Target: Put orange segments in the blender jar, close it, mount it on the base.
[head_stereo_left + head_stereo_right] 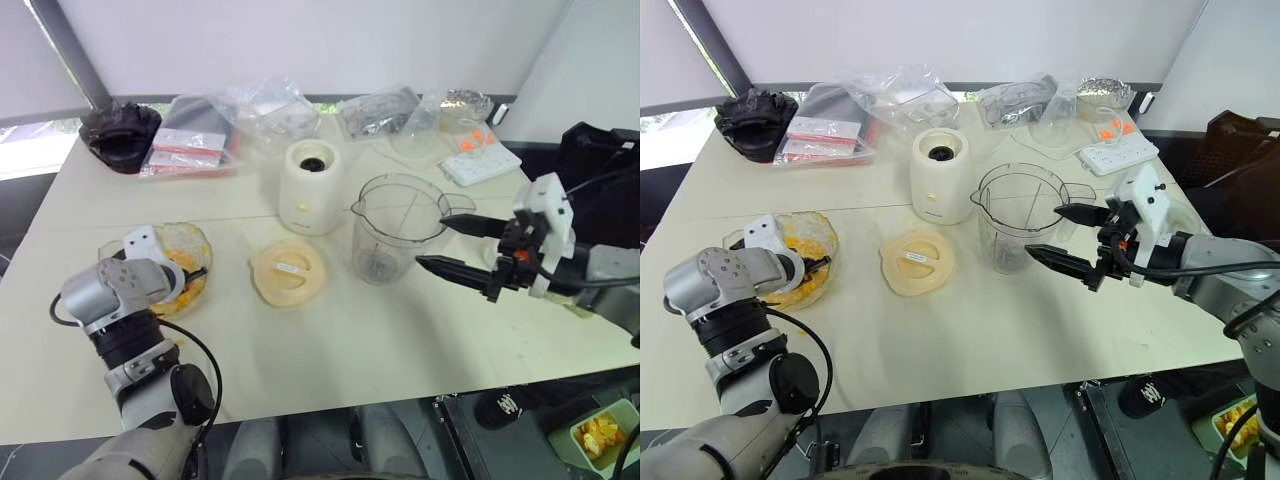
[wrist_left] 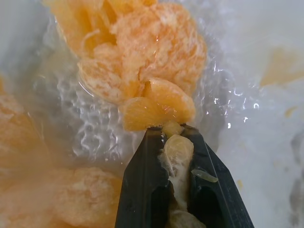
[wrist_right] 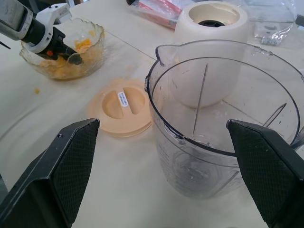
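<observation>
Pinching one soft, wet, slippery orange segment [image 2: 175,152] in left gripper [image 2: 176,142] inside glass bowl [image 1: 195,240] near table's left edge, needing gentle mid-body hold; waiting wide-jawed, right gripper [image 1: 455,245] beside empty blender jar [image 1: 395,225].

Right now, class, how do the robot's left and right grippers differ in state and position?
The left gripper is shut on an orange segment down in the glass bowl; the right gripper is open and holds nothing. The left gripper points steeply down into the bowl; the right gripper hangs nearly level above the table beside the blender jar. Both have two black fingers.
</observation>
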Controlling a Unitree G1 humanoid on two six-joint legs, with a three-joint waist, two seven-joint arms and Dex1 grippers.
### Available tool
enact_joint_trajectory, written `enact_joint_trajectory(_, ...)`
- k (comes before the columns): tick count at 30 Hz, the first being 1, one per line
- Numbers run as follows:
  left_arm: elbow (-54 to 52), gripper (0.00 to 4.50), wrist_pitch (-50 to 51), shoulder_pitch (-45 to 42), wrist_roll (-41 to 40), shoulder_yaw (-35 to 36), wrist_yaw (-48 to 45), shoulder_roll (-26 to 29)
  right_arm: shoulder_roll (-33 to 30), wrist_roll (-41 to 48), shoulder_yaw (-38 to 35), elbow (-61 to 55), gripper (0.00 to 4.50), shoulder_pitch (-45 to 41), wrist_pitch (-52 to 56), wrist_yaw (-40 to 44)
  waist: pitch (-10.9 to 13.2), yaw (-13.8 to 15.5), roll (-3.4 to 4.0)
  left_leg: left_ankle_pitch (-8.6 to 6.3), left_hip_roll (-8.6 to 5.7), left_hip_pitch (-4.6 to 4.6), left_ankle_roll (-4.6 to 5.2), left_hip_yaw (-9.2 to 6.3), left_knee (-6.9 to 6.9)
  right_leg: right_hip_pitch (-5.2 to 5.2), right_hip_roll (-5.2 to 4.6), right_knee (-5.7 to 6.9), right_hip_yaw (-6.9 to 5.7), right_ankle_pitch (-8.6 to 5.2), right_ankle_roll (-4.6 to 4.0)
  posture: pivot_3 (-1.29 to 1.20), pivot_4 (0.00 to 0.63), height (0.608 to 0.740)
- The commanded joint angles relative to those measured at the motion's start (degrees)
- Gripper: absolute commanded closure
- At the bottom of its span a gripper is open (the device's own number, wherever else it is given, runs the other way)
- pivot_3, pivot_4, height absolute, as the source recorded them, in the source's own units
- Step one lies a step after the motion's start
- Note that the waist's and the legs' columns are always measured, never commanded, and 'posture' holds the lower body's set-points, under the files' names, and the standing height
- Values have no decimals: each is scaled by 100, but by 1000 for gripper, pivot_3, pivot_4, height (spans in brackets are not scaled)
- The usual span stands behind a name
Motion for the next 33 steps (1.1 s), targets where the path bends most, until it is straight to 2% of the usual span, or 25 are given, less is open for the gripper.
enact_joint_trajectory(1, -610, 4182, -593, 109, -333, 313, -406, 46, 36, -53, -27, -16, 0, -124, -138, 28, 1, -4, -1, 0, 1, 0, 0, 0, 0, 0, 0, -1, 0, 0, 0, 0, 150, 740)
enact_joint_trajectory(6, -1227, 4182, -839, 32, -989, 883, -903, -38, 48, -91, 2, 0, 0, -151, -142, 53, 1, 9, -2, 0, 1, -4, 0, 0, 0, -2, -2, -3, -1, 0, -2, 0, 150, 740)
enact_joint_trajectory(10, -1695, 4182, -859, -379, -1650, 1402, -1106, -67, 38, -113, -4, 20, 0, -158, -126, 91, 3, 16, -6, 0, -1, -8, 0, 0, 2, -2, -4, -6, -1, 0, -1, 0, 150, 740)
enact_joint_trajectory(16, -1753, 4182, -843, -939, -2344, 1274, -1398, 245, 57, -121, 6, 10, 0, -182, -104, 59, 4, 4, -11, 0, -5, -10, 0, -1, 5, -1, -3, -8, 0, 3, 4, 0, 150, 740)
enact_joint_trajectory(19, -1387, 4182, -906, -1488, -2732, 987, -1710, 579, 82, -101, -55, -70, 0, -138, -88, -29, 7, 3, -16, 0, -4, -10, 0, -2, 4, -2, 1, -7, -1, 3, 5, 0, 150, 740)
enact_joint_trajectory(21, -1049, 4182, -986, -1888, -2964, 702, -2014, 789, 112, -63, -118, -140, 0, -86, -73, -108, 8, 9, -17, 0, -3, -9, 0, -4, 4, -2, 4, -6, -1, 3, 4, 0, 150, 740)
enact_joint_trajectory(25, 213, 4182, -1750, -2996, -2977, -751, -3194, 1041, 247, -56, -382, -449, 0, 258, -92, -397, 9, 99, -22, 1, -6, -16, -2, -9, 6, -1, 4, -11, -4, 2, 4, 0, 150, 740)
enact_joint_trajectory(29, 1682, 4182, -2832, -3871, -2744, -1895, -4607, 891, 382, 52, -782, -878, 0, 705, -44, -756, 7, 149, -19, 1, -12, -19, -1, 0, 5, 2, -1, -27, 2, 2, 4, 0, 150, 740)
enact_joint_trajectory(33, 2800, 4182, -3761, -4291, -2452, -2851, -5974, 643, 530, 232, -1285, -1348, 0, 1228, 26, -1144, 7, 126, -19, 1, -11, -19, -1, 0, 2, -1, -1, -26, 1, 2, 4, 0, 150, 740)
